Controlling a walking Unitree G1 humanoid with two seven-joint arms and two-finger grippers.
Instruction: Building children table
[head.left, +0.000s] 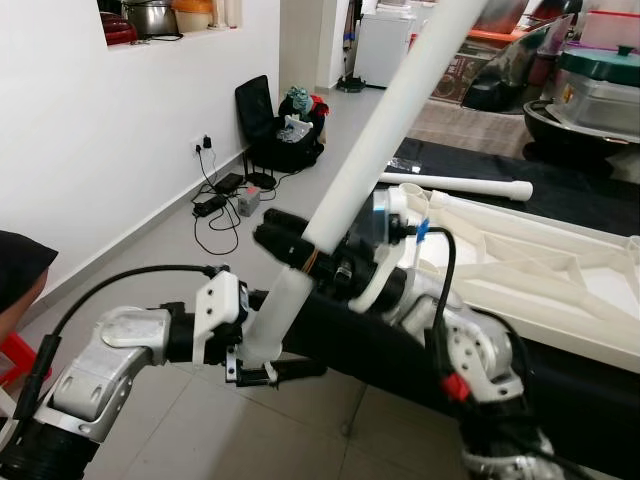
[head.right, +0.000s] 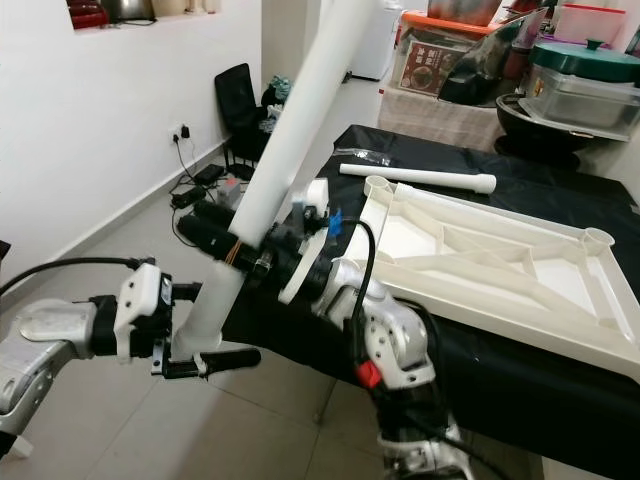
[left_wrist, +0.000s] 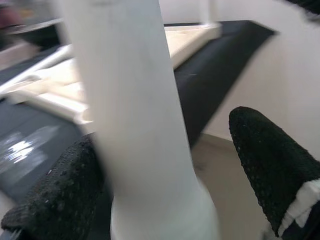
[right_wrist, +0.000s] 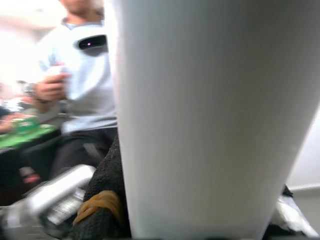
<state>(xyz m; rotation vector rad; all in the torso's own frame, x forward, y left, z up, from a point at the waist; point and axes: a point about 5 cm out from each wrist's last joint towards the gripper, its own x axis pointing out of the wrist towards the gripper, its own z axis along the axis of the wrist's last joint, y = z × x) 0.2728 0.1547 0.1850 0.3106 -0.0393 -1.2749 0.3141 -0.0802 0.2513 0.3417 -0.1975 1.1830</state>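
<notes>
A long white table leg (head.left: 370, 150) slants up from low on my left to the top of the view. My right gripper (head.left: 305, 250) is shut on its middle, and a black finger (right_wrist: 102, 200) presses against the leg (right_wrist: 210, 115). My left gripper (head.left: 262, 372) stands open around the leg's flared lower end (left_wrist: 145, 150). One finger (left_wrist: 55, 200) touches it and the other finger (left_wrist: 270, 170) stands apart. The white tabletop (head.right: 500, 250) lies upside down on a black-covered table (head.right: 500, 370). A second white leg (head.right: 415, 177) lies behind it.
A black chair (head.left: 262, 125) with clutter and cables (head.left: 215, 205) sit on the tiled floor by the white wall. Pots and boxes (head.right: 585, 85) crowd the far right. A red stool (head.left: 12, 355) is at the left edge. A person (right_wrist: 80, 75) in a light shirt stands nearby.
</notes>
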